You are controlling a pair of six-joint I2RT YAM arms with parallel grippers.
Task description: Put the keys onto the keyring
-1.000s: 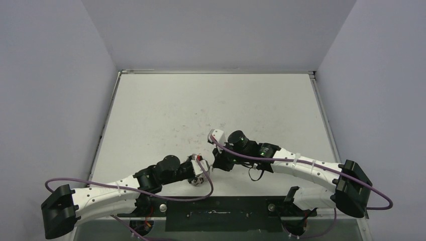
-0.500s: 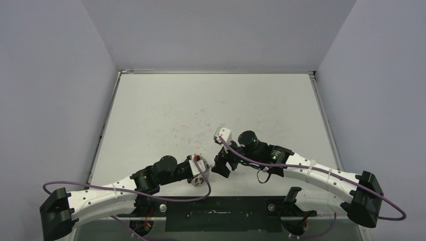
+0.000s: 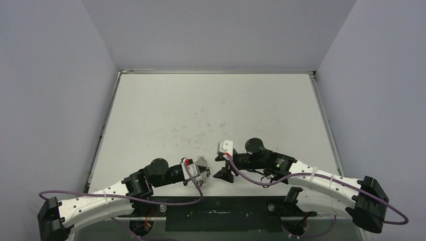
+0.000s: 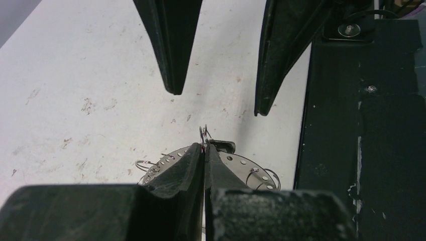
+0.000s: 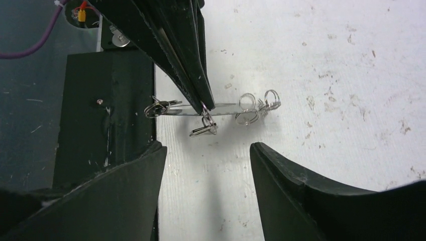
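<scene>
My left gripper (image 4: 204, 148) is shut on the keyring (image 4: 241, 163), a flat silvery oval with small holes that carries several tiny silver rings. In the right wrist view the keyring (image 5: 226, 108) shows edge-on and level, well above the table, under the left fingertips (image 5: 203, 103). A tiny silver key (image 5: 203, 130) hangs from it below those tips; a small dark oblong piece (image 4: 222, 146) shows beside them in the left wrist view. My right gripper (image 5: 208, 146) faces the keyring, open, a short way off, with nothing between its fingers. Both grippers, left (image 3: 204, 168) and right (image 3: 224, 173), meet near the table's front edge.
The black mounting plate (image 3: 216, 213) runs along the near edge, right beside the keyring (image 4: 361, 125). Purple cables (image 3: 196, 191) loop from both wrists. Grey walls close in the white table (image 3: 211, 110) on three sides.
My right gripper has gone from shut to open and pulled back from the left fingertips. The right arm has shifted toward the near edge, the left still pinching the keyring.
</scene>
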